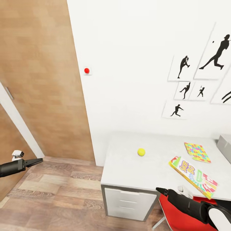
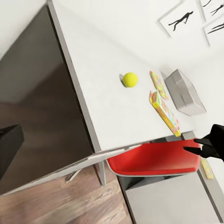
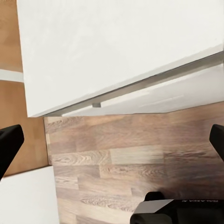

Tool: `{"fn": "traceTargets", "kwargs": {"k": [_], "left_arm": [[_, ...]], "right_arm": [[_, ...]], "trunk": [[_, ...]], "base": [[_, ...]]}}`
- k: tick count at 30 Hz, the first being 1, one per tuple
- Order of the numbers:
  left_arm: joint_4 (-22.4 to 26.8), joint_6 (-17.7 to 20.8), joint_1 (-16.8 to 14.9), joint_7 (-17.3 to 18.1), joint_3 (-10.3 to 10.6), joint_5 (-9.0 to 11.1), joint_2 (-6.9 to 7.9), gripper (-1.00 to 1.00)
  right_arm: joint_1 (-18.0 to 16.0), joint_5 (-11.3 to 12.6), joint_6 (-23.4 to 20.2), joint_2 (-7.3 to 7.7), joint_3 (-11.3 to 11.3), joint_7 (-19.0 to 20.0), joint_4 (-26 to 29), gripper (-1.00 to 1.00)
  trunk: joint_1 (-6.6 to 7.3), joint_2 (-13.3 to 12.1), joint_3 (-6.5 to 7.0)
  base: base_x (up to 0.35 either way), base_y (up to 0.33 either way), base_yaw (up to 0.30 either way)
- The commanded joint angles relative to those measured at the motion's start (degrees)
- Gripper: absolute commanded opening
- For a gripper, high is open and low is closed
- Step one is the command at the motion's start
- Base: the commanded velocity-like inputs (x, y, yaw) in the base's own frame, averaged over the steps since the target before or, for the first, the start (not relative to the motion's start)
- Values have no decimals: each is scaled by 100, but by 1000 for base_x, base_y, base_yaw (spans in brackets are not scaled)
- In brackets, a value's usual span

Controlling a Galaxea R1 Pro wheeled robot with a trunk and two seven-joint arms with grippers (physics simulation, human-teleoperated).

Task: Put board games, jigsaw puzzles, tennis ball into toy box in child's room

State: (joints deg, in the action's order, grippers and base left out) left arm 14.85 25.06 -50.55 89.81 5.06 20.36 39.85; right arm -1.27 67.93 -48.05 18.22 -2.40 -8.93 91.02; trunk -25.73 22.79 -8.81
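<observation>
The right gripper hovers at the table's front edge, its fingers spread wide and empty. Just beyond, the Skip-Bo box lies flat: light, stiff cardboard, best pinched across a long edge. Farther off sits the ball, probably prone to rolling.

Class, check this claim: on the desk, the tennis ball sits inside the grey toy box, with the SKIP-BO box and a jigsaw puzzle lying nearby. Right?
Not quite. In the head view the tennis ball rests on the bare table, apart from the toy box. The SKIP-BO box and jigsaw puzzle do lie nearby.
</observation>
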Motion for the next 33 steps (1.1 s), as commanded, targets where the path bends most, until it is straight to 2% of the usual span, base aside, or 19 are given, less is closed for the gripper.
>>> {"fn": "traceTargets", "kwargs": {"k": [1, 13, 33], "left_arm": [[-3, 61, -7, 19, 48, 39, 5, 100], [-1, 61, -7, 19, 48, 39, -1, 100], [-8, 61, -7, 19, 48, 39, 5, 100]], "right_arm": [[-5, 61, -20, 1, -3, -56, 9, 100], [-5, 56, -20, 6, -5, -56, 6, 100], [-5, 56, -20, 6, -6, -56, 10, 100]], "trunk": [[-5, 13, -13], [-5, 13, -4], [-5, 13, -2]], "base": [[109, -32, 1], [124, -77, -80], [80, 7, -8]]}}
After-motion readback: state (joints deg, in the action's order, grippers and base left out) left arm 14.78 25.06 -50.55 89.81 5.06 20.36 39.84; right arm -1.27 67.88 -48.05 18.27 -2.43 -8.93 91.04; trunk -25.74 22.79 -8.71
